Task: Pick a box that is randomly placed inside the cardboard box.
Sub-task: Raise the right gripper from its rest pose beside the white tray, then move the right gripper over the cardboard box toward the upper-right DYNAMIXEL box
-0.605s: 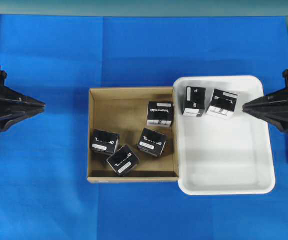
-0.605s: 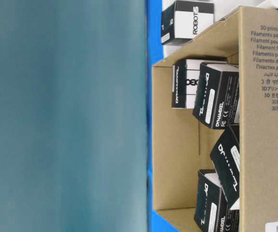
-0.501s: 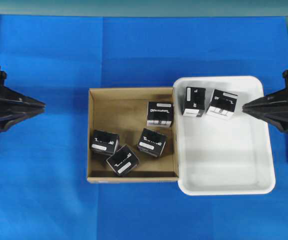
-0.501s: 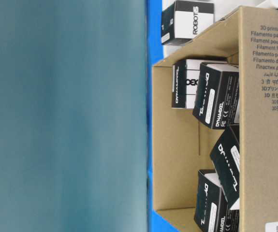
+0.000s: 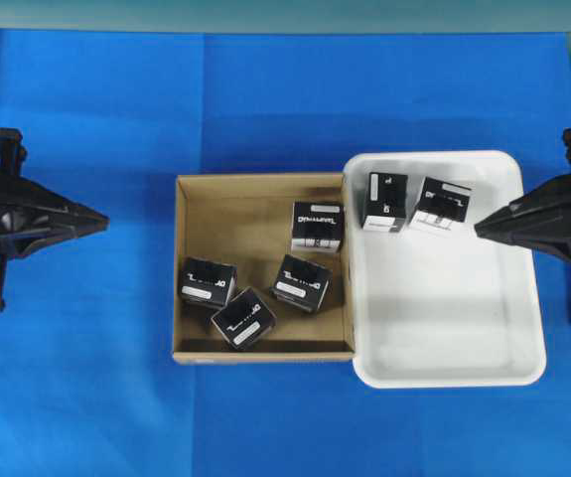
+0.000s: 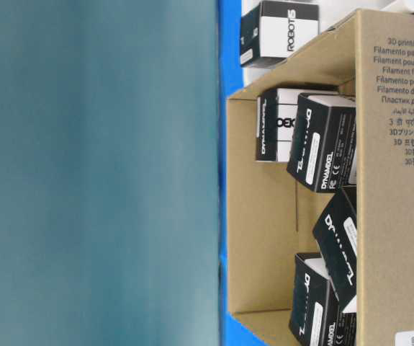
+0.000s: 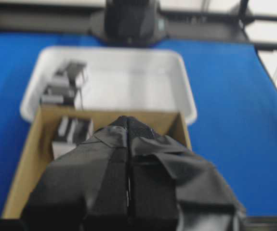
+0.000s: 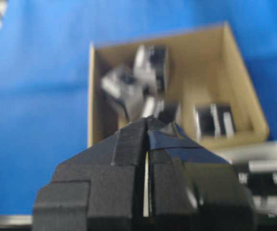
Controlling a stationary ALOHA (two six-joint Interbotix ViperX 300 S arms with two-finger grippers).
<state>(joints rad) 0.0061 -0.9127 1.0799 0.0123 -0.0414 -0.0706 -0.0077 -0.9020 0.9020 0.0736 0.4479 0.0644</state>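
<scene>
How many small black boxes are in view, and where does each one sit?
6. Four lie in the cardboard box: one far-right, one centre, two near-left. Two sit in the white tray's far-left corner. None looks hidden.

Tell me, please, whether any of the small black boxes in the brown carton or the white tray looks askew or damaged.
No damage shows. In the cardboard box, the front box sits turned at an angle to the walls, as does its neighbour. In the white tray, one box is slightly rotated. Nothing has spilled.
</scene>
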